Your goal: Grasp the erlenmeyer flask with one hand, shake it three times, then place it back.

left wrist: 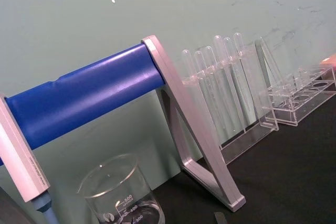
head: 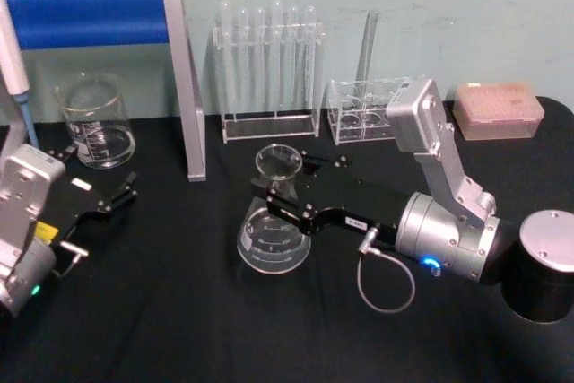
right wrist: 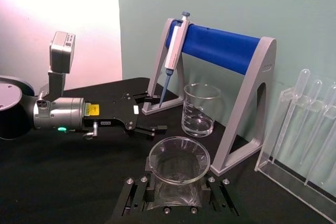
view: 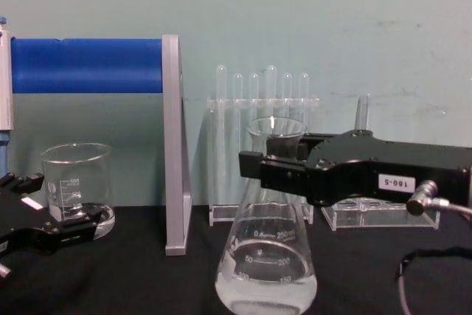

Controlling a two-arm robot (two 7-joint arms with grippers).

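- Head view: the clear glass conical erlenmeyer flask (head: 273,238) is at frame centre against the black tabletop (head: 179,329). The right gripper (head: 285,199), black with long flat jaws, reaches in from the lower right and is clamped on the neck just under the flared rim. That is likely because the neck is the narrowest part and the rim would stop the glass slipping during a shake.
- Whether the wide base rests on the tabletop or hangs just above it is hard to make out here.
- The left gripper (head: 99,181) lies idle at lower left, jaws spread and empty, near the wide straight-walled glass beaker (head: 94,123) and well apart from the flask.
- Left wrist view: the silver pipette stand with a blue bar (left wrist: 105,90) crosses the left half, and thin clear test tubes in an acrylic rack (left wrist: 220,77) stand right of centre. The beaker is cut off at the bottom edge.
- Right wrist view: the flask's rim sits low centre between the jaws, hiding the neck and body beneath it.
- Chest view: the right gripper's body crosses from the right and covers the neck. The bottom edge crops the base, so any contents stay uncertain.
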